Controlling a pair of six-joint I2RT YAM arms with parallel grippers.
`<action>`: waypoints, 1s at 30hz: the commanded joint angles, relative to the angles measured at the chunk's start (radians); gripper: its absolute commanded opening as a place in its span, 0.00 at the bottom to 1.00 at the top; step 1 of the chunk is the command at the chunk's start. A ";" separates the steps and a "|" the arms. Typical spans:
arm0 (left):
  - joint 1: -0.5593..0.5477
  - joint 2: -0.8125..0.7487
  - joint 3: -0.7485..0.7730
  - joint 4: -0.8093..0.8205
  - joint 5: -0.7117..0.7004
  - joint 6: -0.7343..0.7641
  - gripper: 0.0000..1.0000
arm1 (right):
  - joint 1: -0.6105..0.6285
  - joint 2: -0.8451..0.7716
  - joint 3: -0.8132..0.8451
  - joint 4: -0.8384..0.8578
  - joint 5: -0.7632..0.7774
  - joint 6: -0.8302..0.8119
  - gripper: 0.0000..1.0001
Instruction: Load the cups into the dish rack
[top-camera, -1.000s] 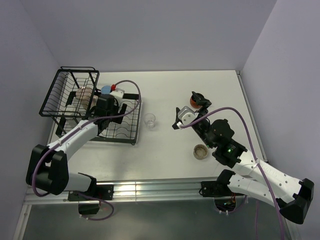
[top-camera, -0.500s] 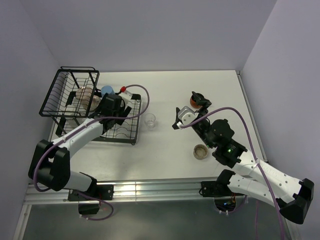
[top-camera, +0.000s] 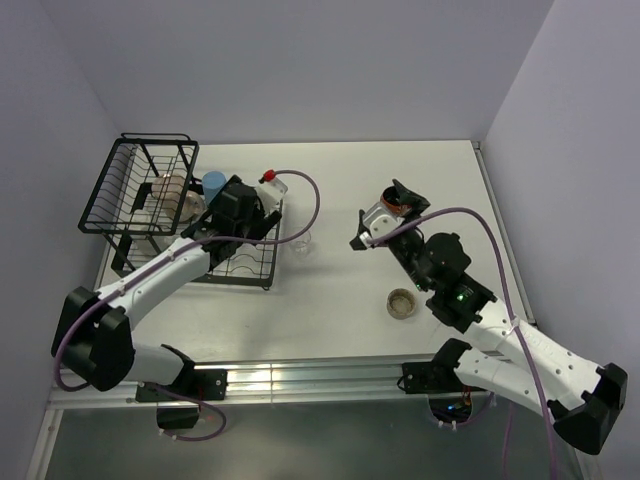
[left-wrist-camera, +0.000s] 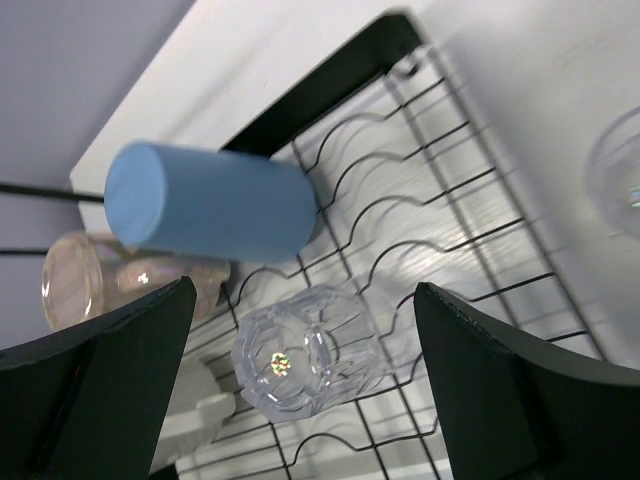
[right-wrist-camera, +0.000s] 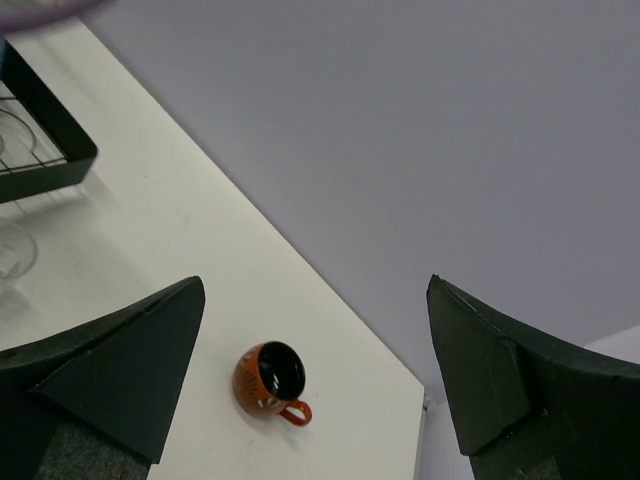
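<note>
- Near the arms' side of the table (top-camera: 330, 300), 1 low brown cup (top-camera: 401, 303) stands alone
- Farther back, 1 clear glass (top-camera: 300, 240) stands on the table, just beside the dish rack (top-camera: 235, 282)
- Left claw (left-wrist-camera: 302, 292) hangs over the rack's flat tray, wide open, holding nothing
- Under it, a second clear glass (left-wrist-camera: 310, 350) rests on the tray wires, with the blue tumbler (left-wrist-camera: 210, 205) near it in the rack
- Right claw (right-wrist-camera: 315, 285) is wide open and empty, up above the orange cup (right-wrist-camera: 270, 380), which stands on the table far back
</note>
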 joint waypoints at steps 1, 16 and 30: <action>-0.015 -0.076 0.085 0.017 0.116 -0.048 0.99 | -0.079 0.028 0.078 -0.031 -0.032 0.089 1.00; -0.015 -0.153 0.351 -0.057 0.561 -0.365 0.99 | -0.640 0.703 0.688 -0.592 -0.383 0.517 0.85; 0.006 -0.135 0.394 -0.170 0.670 -0.363 0.99 | -0.697 1.217 1.081 -0.916 -0.422 0.477 0.59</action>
